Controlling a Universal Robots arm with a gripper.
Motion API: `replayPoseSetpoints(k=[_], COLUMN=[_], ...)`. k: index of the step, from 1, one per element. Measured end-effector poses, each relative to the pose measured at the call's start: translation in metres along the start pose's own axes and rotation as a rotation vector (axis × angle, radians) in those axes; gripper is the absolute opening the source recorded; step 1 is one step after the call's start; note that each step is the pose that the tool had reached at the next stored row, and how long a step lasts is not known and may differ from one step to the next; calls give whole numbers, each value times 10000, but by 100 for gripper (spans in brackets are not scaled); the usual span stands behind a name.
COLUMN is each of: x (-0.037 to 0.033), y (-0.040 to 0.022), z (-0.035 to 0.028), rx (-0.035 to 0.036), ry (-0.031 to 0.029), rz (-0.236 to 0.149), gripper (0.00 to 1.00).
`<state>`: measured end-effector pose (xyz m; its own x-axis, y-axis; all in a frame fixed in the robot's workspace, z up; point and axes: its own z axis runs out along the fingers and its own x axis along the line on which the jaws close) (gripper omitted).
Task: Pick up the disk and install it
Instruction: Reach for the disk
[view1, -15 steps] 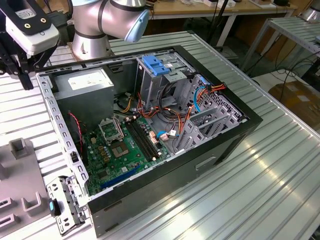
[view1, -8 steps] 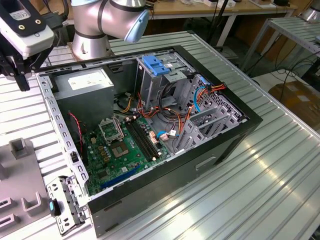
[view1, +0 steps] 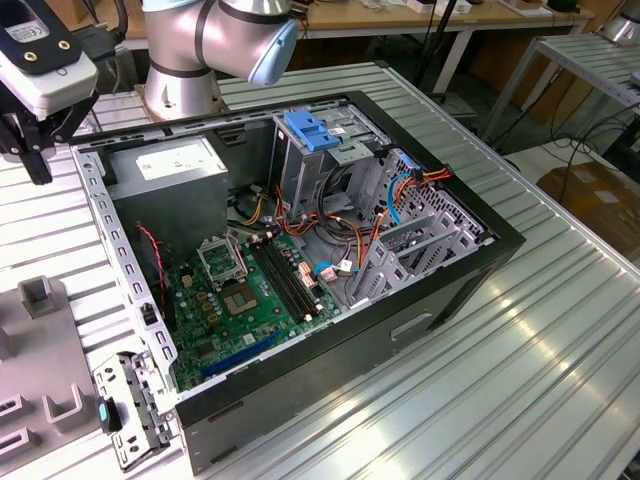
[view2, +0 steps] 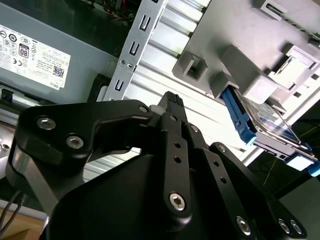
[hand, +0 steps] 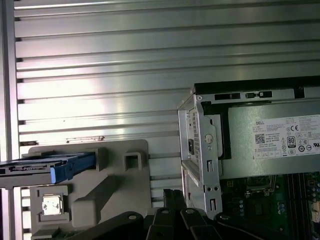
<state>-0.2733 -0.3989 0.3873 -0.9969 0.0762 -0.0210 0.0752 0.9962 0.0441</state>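
The disk (hand: 35, 169) is a flat silver drive with blue side rails (hand: 75, 165). It rests in a slot of a grey holder block (hand: 117, 175) on the ribbed table. In the second wrist view the disk (view2: 267, 120) sits on edge, well off to the side of my fingers (view2: 172, 102). My gripper (view1: 38, 165) hangs over the table at the exterior view's far left, beside the open computer case (view1: 300, 250). Its black fingers look shut together with nothing between them. The gripper (hand: 172, 195) is apart from the disk.
The open case holds a tall metal cage with a blue plastic top (view1: 320, 135), a grey power supply box (view1: 165, 175), a green motherboard (view1: 250, 290) and loose cables. A metal bracket with a blue clip (view1: 125, 410) lies by the case corner. Grey holder blocks (view1: 40, 300) stand nearby.
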Motion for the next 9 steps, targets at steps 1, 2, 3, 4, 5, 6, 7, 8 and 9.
replayPoseSetpoints(k=[1, 2, 3, 4, 5, 6, 7, 8, 9], x=[17, 25, 33, 44, 54, 62, 68, 76, 84], y=[-1, -2, -3, -3, -4, -5, -5, -6, -7], z=[0, 1, 1, 2, 3, 4, 5, 6, 7], rx=[1, 1, 0, 0, 0, 1, 0, 0, 0], ry=[1, 1, 2, 2, 3, 3, 3, 3, 4], rz=[0, 0, 0, 0, 0, 0, 1, 0, 0], gripper=[11, 11, 11, 11, 11, 11, 11, 11, 11])
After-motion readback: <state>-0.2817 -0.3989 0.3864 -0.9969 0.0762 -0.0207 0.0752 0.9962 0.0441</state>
